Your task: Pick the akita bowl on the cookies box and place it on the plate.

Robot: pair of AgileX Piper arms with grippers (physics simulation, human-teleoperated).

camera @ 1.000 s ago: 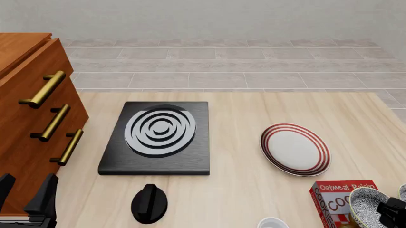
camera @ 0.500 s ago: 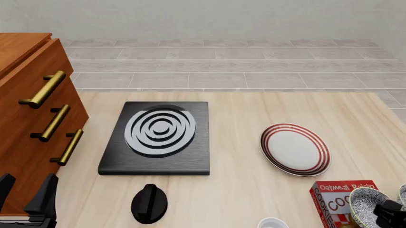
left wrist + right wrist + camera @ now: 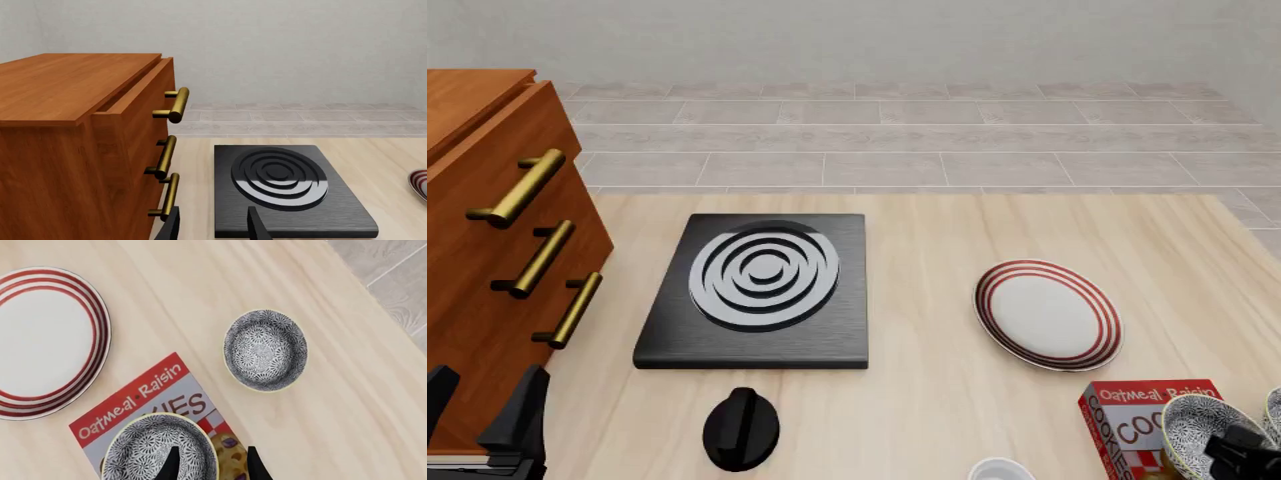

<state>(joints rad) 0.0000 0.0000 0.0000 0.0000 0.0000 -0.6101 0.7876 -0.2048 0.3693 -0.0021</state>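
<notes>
Left end effector parked at lower left beside the drawers, fingers spread, unmoved. At lower right, right end effector spread, straddling the near rim of the akita bowl atop the cookies box, sunk lower than before. Plate just beyond.

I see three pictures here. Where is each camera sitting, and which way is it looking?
Front view: fixed above and behind the arms, looking forward and down at the table; left gripper and right gripper show at the bottom corners.
Left wrist view: behind the left gripper, facing the wooden dresser and black slab.
Right wrist view: behind the right gripper, looking down on the akita bowl, cookies box and second bowl.
Shared: the plate appears in the front and right wrist views.
</notes>
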